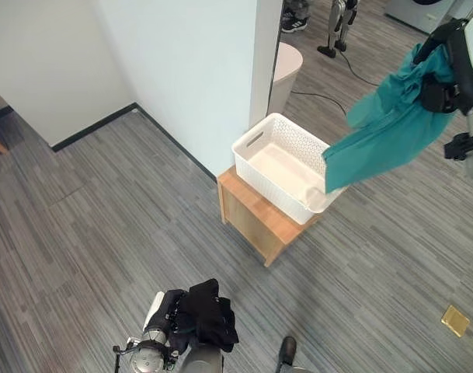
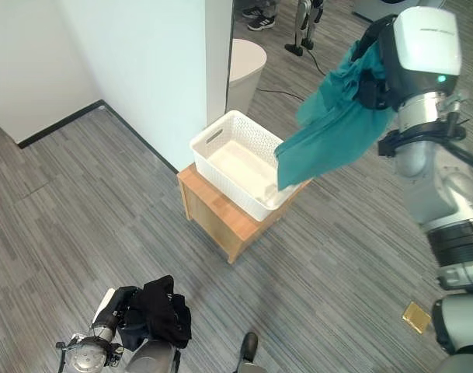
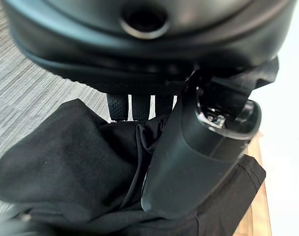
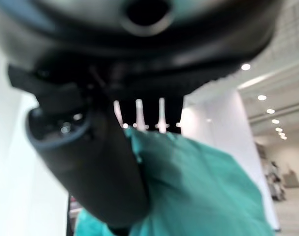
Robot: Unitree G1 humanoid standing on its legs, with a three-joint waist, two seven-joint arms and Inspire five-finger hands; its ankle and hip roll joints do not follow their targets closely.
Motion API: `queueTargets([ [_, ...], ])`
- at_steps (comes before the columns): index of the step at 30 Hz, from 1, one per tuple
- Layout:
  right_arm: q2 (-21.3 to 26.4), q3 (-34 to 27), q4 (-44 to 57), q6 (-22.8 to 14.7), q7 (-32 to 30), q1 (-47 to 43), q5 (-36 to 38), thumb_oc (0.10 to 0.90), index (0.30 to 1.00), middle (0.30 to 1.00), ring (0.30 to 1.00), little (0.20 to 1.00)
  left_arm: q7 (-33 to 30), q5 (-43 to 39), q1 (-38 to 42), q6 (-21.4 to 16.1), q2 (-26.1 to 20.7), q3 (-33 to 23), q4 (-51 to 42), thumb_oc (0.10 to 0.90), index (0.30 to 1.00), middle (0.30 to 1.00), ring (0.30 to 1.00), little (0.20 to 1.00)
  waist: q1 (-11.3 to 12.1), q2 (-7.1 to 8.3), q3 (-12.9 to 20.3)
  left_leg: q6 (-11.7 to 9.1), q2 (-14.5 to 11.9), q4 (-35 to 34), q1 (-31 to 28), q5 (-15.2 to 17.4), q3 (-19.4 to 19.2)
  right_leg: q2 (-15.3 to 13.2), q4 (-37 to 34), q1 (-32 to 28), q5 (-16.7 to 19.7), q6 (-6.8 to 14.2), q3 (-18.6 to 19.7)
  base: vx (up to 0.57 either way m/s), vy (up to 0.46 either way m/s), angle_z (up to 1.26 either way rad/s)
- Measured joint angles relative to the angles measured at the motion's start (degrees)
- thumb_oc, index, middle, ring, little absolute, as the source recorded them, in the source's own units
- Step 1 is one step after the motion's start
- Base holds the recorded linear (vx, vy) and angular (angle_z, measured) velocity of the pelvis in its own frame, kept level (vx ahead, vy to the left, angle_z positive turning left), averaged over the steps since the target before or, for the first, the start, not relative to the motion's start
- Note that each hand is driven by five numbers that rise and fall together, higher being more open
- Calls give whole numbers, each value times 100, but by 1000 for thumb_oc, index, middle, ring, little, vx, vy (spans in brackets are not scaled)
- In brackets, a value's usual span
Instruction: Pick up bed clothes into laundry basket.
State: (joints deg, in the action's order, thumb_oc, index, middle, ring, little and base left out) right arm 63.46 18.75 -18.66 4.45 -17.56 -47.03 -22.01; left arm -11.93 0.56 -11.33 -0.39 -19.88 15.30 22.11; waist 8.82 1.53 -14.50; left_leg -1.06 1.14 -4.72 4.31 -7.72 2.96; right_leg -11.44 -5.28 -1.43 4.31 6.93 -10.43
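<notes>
The robot's right hand (image 2: 376,78), raised at about two o'clock in the head views, is clutching a teal, thin, crumpled cloth garment (image 2: 329,140), its thumb and fingers closing round the fabric in the right wrist view (image 4: 188,182). The teal garment is hanging down from that hand, and its lower corner is dangling over the right end of the white, rectangular, perforated plastic laundry basket (image 1: 275,151) (whether the hem is touching the rim or the inside, I cannot tell). The basket is sitting on a low, light wooden cabinet (image 1: 259,214) standing against the corner of a white wall (image 1: 182,70), near the centre of the grey plank floor (image 1: 81,225). At about six o'clock the left hand (image 1: 174,315) is gripping a black, bunched fabric garment (image 1: 209,315), held low; in the left wrist view the thumb is pressing the black cloth (image 3: 66,167) against the fingers.
</notes>
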Motion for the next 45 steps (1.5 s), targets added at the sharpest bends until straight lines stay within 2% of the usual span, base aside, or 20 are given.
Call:
queueTargets([
  [7, -12, 235, -391, 30, -8, -183, -38, 400, 300, 300, 300, 300, -13, -16, 470, -98, -7, -13, 53, 400, 300, 300, 300, 300, 255, 59, -32, 12, -74, -23, 132, 8, 60, 104, 1, 126, 48, 80, 5, -51, 9, 4],
  [12, -12, 322, -537, 106, -8, -213, -36, 400, 300, 300, 300, 300, -12, -32, 459, -106, 0, 32, 63, 400, 300, 300, 300, 300, 283, 103, -56, 11, -144, -23, 153, 8, 63, 156, 1, 146, 48, 80, 2, -13, 22, -2],
  [15, -600, 123, -540, 251, -175, -334, -13, 400, 300, 300, 300, 300, -128, -61, 485, -296, 20, -61, 327, 400, 300, 300, 300, 300, 277, 253, -77, -24, -174, -16, 251, 37, 30, 203, 3, 299, 39, 94, -3, -9, 19, -19],
  [19, -775, 220, -525, 185, -153, -354, -17, 400, 300, 300, 300, 300, -142, -124, 643, -232, 27, 3, 479, 400, 300, 300, 300, 300, 346, 386, -156, -155, -209, -26, 511, 9, 106, 229, 0, 526, 19, 92, -33, 10, -15, 4],
  [25, -800, 497, -633, 109, -161, -531, -21, 400, 300, 300, 300, 300, -143, -171, 663, -235, 7, 43, 607, 400, 300, 300, 300, 300, 600, 510, -220, -227, -228, -25, 854, -91, 280, 253, 0, 768, -4, 79, -128, -14, -11, 14],
  [27, -813, 860, -985, 63, -201, -866, -28, 400, 300, 300, 300, 300, -181, -255, 682, -234, -19, 42, 729, 400, 300, 300, 300, 300, 638, 554, -257, -230, -225, -20, 963, -128, 350, 274, 0, 836, -1, 76, -203, -18, -10, 14],
  [31, -845, 929, -1406, 123, -270, -1127, -18, 400, 300, 300, 300, 300, -264, -280, 765, -235, -68, 42, 758, 400, 300, 300, 300, 300, 809, 695, -413, -235, -227, -13, 1151, -139, 388, 271, 0, 1001, 0, 74, -237, -32, -9, 8],
  [36, -847, 1025, -1705, 130, -328, -1345, -8, 400, 300, 300, 300, 300, -392, -297, 1024, -272, -90, 97, 930, 400, 300, 300, 300, 300, 868, 704, -617, -235, -210, -10, 1306, -139, 455, 247, 0, 1118, 3, 74, -329, -66, 1, 7],
  [37, -847, 1025, -1702, 129, -331, -1380, 6, 598, 596, 596, 596, 596, -405, -357, 1079, -302, -88, 101, 931, 400, 300, 300, 300, 300, 868, 693, -693, -235, -210, -9, 1331, -139, 451, 247, 0, 1145, 3, 74, -325, -40, 3, -3],
  [45, -878, 1110, -1701, 133, -345, -1445, 83, 598, 596, 596, 596, 596, -465, -498, 1306, -340, -75, 205, 926, 400, 300, 300, 300, 300, 850, 671, -792, -235, -228, -6, 1399, -138, 438, 260, 1, 1216, 12, 68, -329, 0, 0, 0],
])
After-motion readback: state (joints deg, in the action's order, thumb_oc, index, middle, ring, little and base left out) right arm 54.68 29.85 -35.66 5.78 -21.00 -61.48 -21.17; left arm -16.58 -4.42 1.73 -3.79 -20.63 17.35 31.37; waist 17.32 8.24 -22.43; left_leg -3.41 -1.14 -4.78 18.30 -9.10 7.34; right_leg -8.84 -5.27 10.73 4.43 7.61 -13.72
